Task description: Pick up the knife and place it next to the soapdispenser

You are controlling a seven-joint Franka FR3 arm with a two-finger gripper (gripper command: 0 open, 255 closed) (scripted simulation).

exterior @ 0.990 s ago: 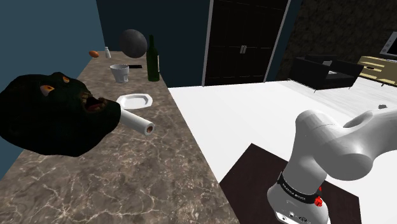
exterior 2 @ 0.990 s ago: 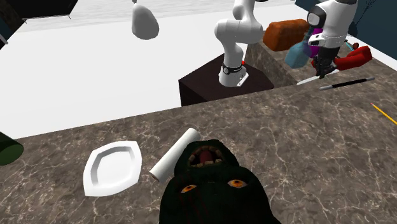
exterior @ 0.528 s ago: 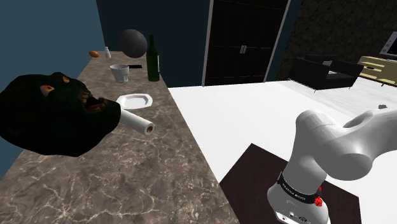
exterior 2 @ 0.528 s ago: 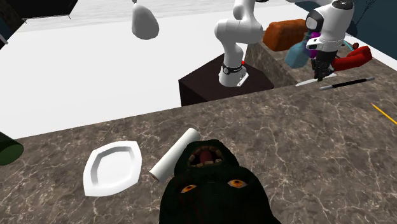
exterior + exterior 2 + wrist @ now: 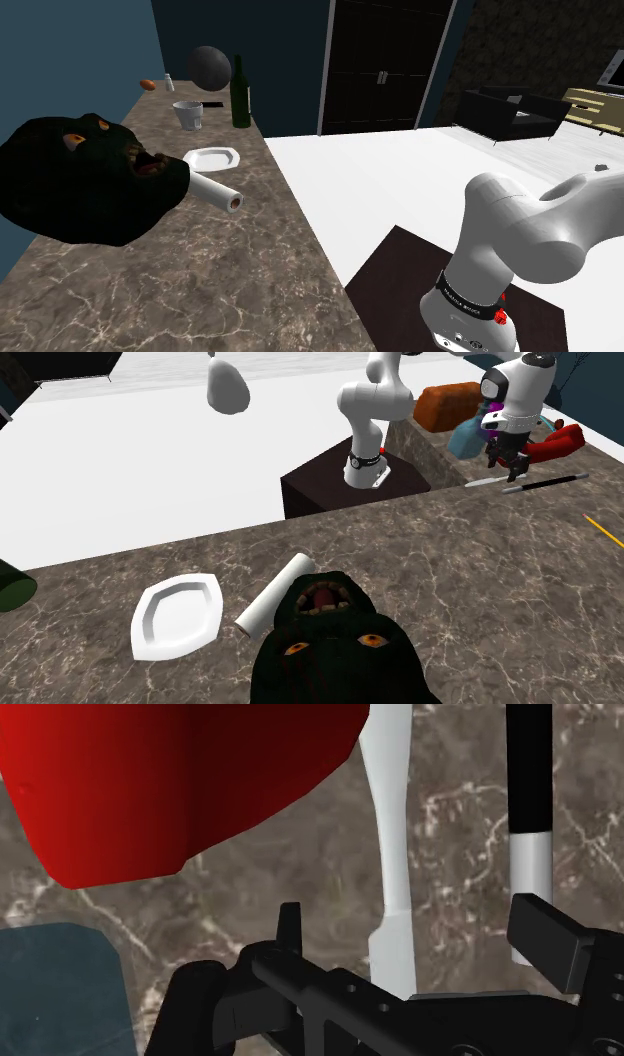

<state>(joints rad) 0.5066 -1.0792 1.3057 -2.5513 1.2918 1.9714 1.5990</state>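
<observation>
- The gripper (image 5: 416,926) hangs low over the marbled counter (image 5: 420,552), its fingers wide apart and clasping nothing.
- The white knife (image 5: 390,854) lies flat between them, untouched, by the counter's far edge in the second exterior view.
- Beside it lie a black rod (image 5: 529,764) and a red object (image 5: 170,784).

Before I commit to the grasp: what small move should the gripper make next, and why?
Probably ease straight down, before any closing. The gripper is open, and the white knife lies on the counter between its fingers, untouched. Watch the black-and-white stick lying beside the knife, close by one finger; it could get struck.
</observation>
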